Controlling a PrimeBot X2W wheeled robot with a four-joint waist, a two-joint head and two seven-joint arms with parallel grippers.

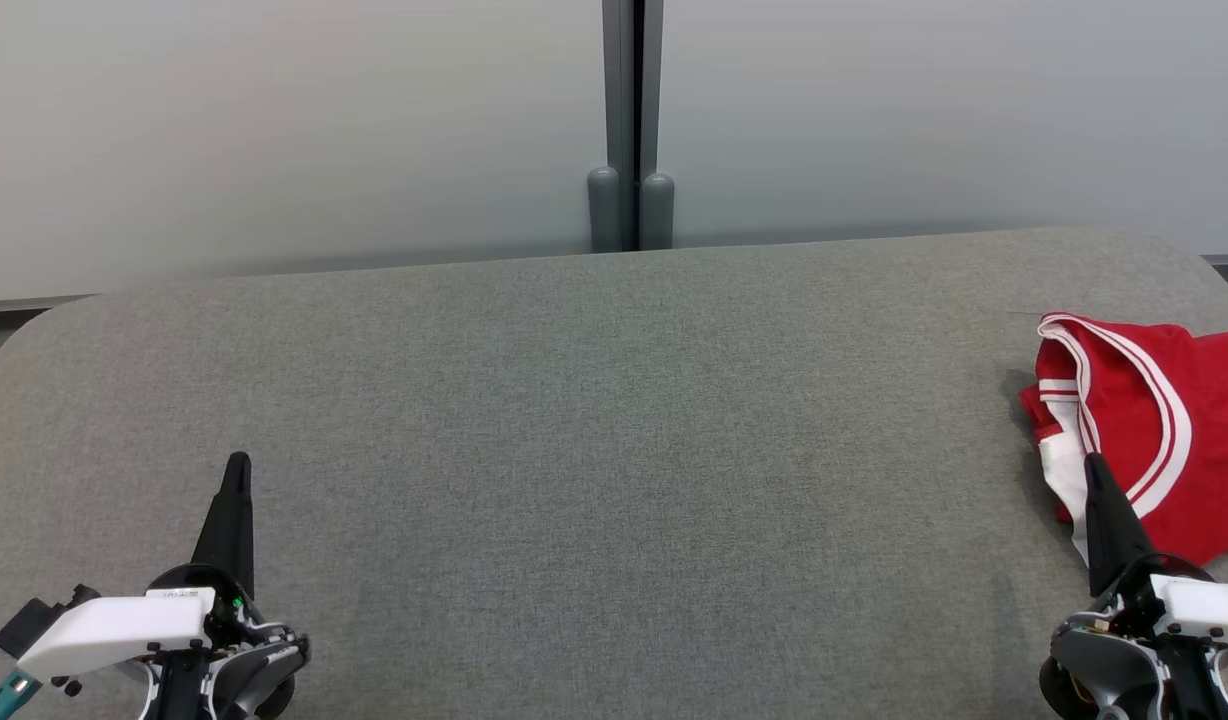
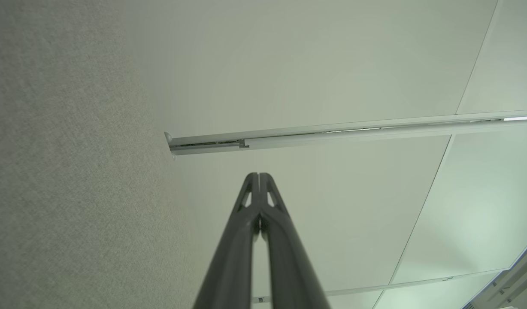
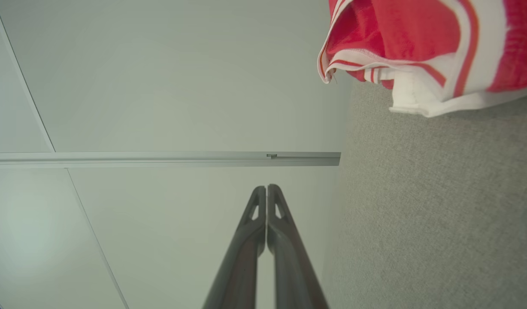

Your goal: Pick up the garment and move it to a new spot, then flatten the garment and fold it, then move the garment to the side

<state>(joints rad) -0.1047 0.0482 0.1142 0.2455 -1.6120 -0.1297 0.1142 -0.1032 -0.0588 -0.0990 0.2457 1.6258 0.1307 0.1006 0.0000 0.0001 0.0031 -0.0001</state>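
The garment (image 1: 1149, 425) is a red jersey with white and red trim, lying folded at the far right of the grey fabric surface (image 1: 614, 450), partly cut off by the head view's edge. In the right wrist view the garment (image 3: 418, 38) shows at the top right. My right gripper (image 1: 1092, 462) is shut with nothing in it, at the lower right, its tips in front of the garment's near white edge; whether it touches the cloth I cannot tell. Its shut tips (image 3: 266, 187) point past the surface's edge. My left gripper (image 1: 238, 460) is shut and empty at the lower left; its closed tips (image 2: 259, 175) show in its wrist view.
A pale wall panel with a dark vertical post (image 1: 631, 125) stands behind the surface's far edge. The surface has rounded corners at the back left and back right. A wide stretch of bare grey fabric lies between the two grippers.
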